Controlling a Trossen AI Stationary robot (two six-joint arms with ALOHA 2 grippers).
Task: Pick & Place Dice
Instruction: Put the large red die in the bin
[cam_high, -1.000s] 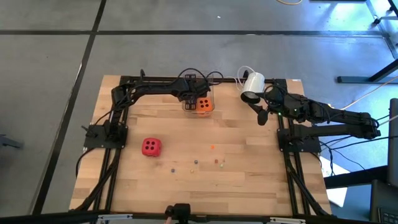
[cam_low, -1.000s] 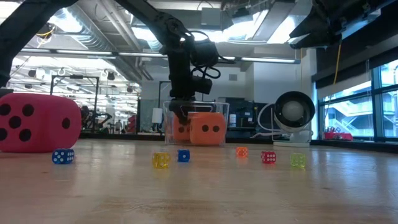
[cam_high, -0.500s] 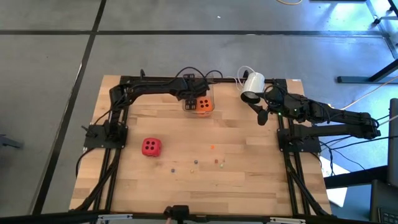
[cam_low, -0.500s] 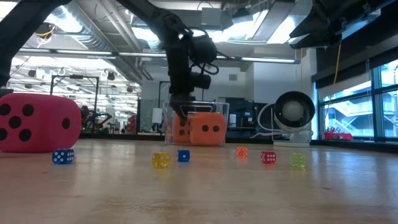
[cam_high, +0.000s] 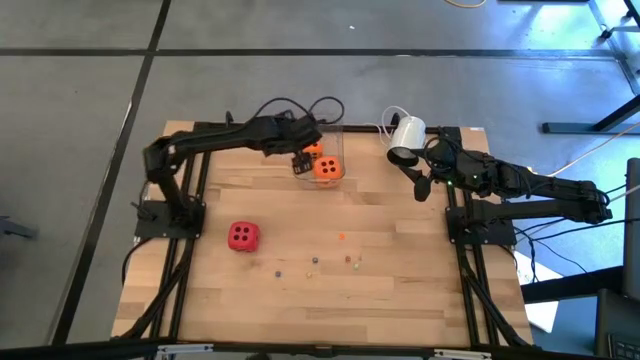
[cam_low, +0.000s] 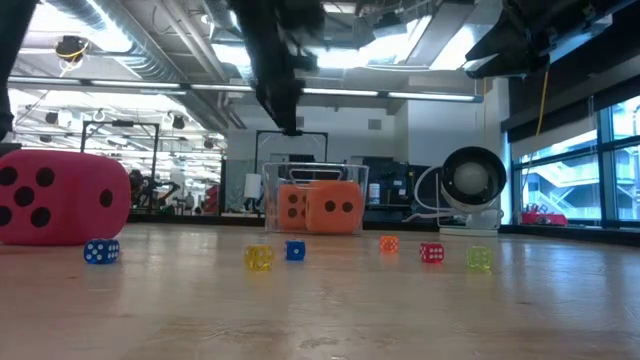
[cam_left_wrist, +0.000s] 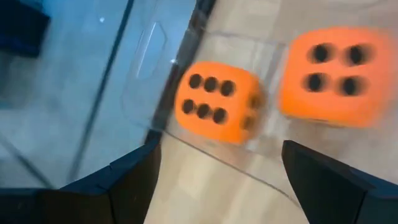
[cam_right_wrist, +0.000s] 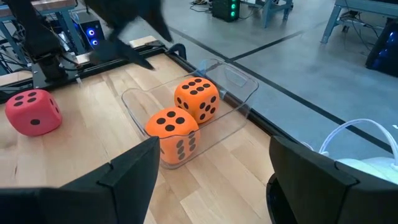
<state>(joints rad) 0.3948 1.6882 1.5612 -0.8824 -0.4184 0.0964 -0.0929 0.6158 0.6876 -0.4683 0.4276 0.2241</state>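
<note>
Raised left fingers (cam_left_wrist: 137, 180) above boxed orange dice (cam_left_wrist: 217, 109).

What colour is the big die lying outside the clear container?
Red die with dark pips; clearest in the high view.

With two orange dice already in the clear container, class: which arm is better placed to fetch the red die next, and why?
Probably the left. Its end effector is open, empty, above the clear container, on the red die's side of the table. The right end effector waits at the far right edge.
</note>
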